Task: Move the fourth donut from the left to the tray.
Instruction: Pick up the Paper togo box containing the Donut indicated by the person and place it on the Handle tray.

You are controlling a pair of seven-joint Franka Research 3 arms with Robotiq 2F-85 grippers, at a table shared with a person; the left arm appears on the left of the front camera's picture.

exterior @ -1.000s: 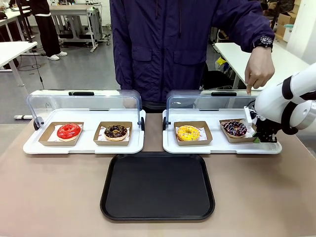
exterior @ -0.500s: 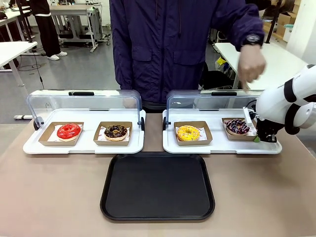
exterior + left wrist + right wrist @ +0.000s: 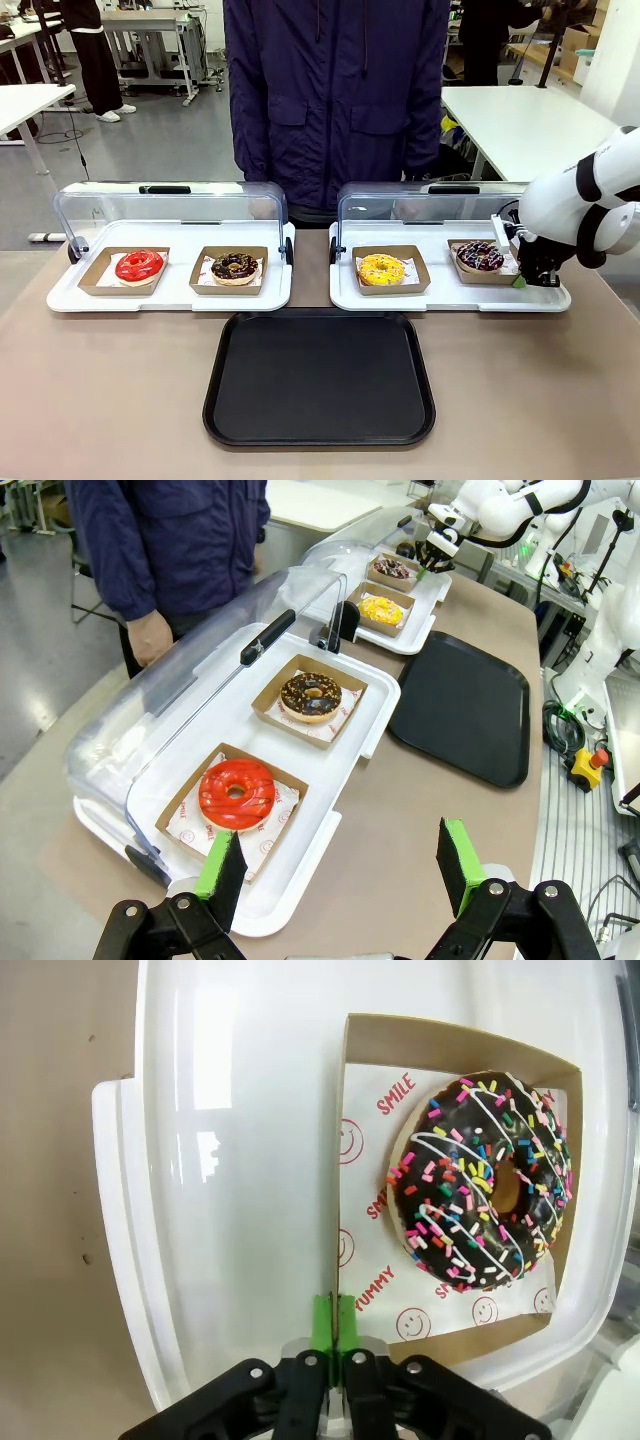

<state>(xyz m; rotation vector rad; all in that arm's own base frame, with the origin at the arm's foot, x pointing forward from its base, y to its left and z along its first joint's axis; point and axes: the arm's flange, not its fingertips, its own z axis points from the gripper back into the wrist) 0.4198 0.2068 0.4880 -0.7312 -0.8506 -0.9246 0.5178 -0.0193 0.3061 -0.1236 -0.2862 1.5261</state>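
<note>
- The right tool [image 3: 519, 281] is pressing its green pads together on the near side wall of the cardboard holder [image 3: 484, 274]; in the right wrist view the right tool [image 3: 333, 1312] is pinching that thin brown wall between its fingertips.
- The fourth donut [image 3: 478, 257], chocolate with coloured sprinkles and white stripes, is sitting on printed white paper inside that holder [image 3: 450, 1045], at the right end of the right white display tray [image 3: 440, 298], under the raised clear lid [image 3: 430, 208].
- The yellow donut [image 3: 381, 269] is sitting in its own holder just to the left in the same display tray.
- The tray [image 3: 320, 375], black and bare, is lying on the worktop [image 3: 110, 390] in front of the two display trays, well apart from the fourth donut.
- The left tool [image 3: 340, 860] is hanging with its fingers spread wide and gripping nothing, above the worktop edge beside the red donut [image 3: 237, 793].
- A person in a dark blue jacket [image 3: 335, 100] is standing at the far side.
</note>
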